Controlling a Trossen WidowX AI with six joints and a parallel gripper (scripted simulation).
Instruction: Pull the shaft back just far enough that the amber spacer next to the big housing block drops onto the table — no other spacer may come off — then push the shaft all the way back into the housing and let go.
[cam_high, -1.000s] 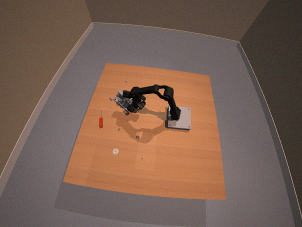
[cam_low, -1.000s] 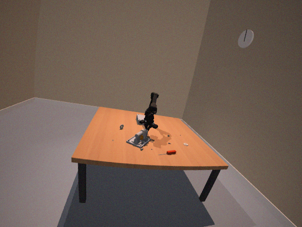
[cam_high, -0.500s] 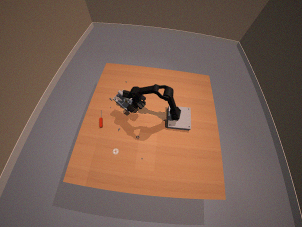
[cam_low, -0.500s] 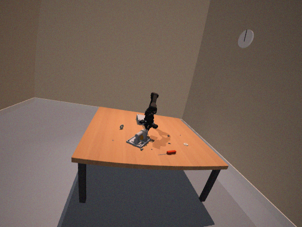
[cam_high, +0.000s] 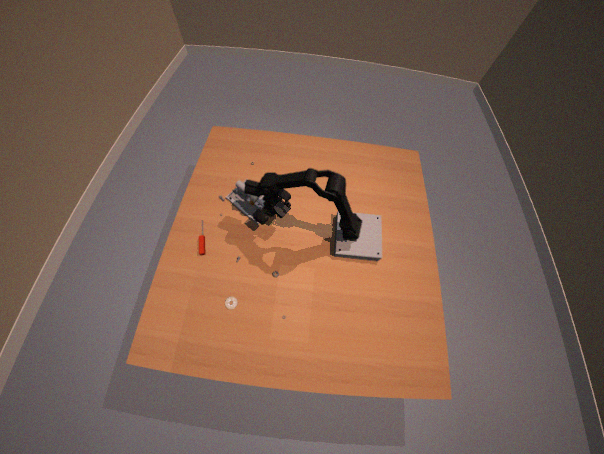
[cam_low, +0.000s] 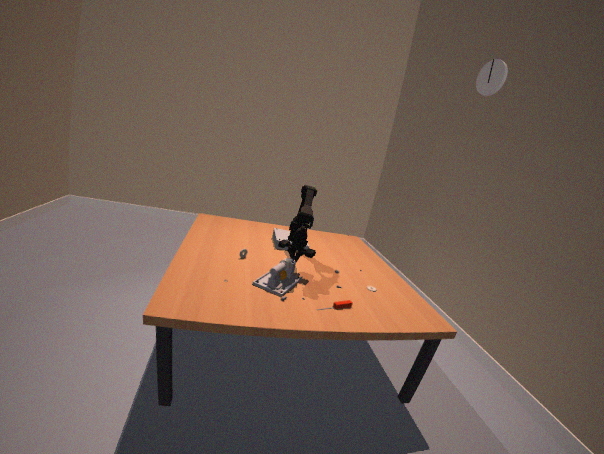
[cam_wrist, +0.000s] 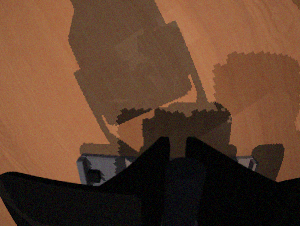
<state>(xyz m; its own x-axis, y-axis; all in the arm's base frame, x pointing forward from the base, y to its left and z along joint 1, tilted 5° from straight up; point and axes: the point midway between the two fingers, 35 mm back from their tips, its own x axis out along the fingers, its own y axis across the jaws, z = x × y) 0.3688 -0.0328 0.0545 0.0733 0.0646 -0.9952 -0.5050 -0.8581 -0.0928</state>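
Observation:
The white fixture's base plate (cam_high: 231, 198) (cam_low: 262, 285) (cam_wrist: 102, 166) lies on the table. A pale rounded housing block (cam_high: 241, 185) (cam_low: 276, 270) stands on it. The amber spacer (cam_low: 283, 274) shows as a small patch beside the block, above the plate; whether it hangs on the shaft is too small to tell. My gripper (cam_wrist: 177, 145) reaches down at the fixture's robot side, its fingers close together and shut on the shaft. The held part of the shaft and the other spacers are hidden by the fingers and the arm.
A red screwdriver (cam_high: 202, 245) (cam_low: 343, 304) and a white ring (cam_high: 231, 303) (cam_low: 371, 288) lie on the table. A small bolt (cam_high: 222, 198) (cam_low: 283, 298) lies close to the plate, a nut (cam_high: 275, 274) farther off. A grey ring (cam_low: 243, 254) is left of the arm in the exterior view.

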